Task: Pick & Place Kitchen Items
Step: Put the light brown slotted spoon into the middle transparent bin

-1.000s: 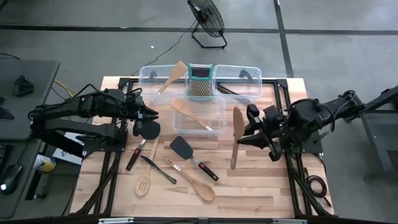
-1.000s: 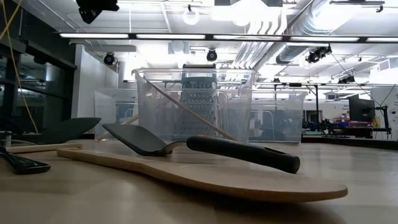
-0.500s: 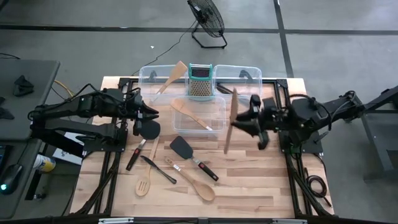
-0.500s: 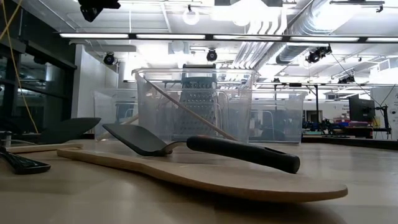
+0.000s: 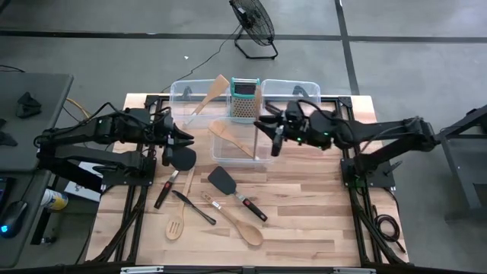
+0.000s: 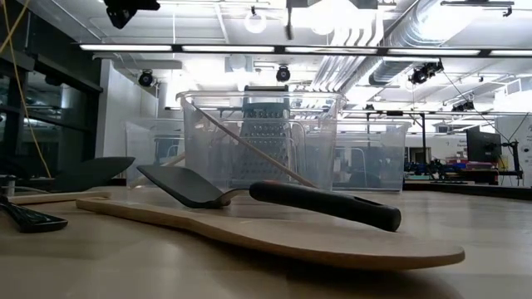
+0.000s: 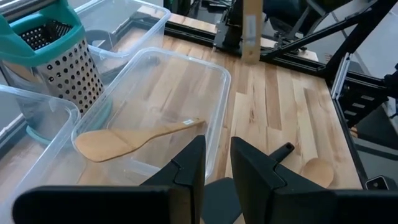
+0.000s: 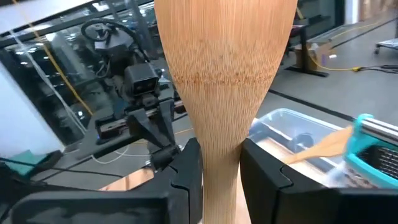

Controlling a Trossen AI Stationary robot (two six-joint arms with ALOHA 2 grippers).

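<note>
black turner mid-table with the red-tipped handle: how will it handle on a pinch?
The black turner probably stays rigid. In the low view its blade tilts up off the wooden table, so it may pivot when nudged. The rounded handle could slip or roll.

The right arm reached in from the right side, stretched nearly level toward the middle rear of the desk, its dark two-finger right pincer [image 5: 275, 135] at the end of that reach. Its two dark fingers [image 8: 186, 174] pressed against either side of a flat light wooden spatula handle [image 8: 221, 93], which stood upright between them. The left arm lay folded low along the left side, elbow back, its dark left pincer [image 5: 176, 138] pointed toward the centre. Its fingers [image 7: 189, 165] stood close together with a narrow gap between them, gripping nothing visible.
</note>
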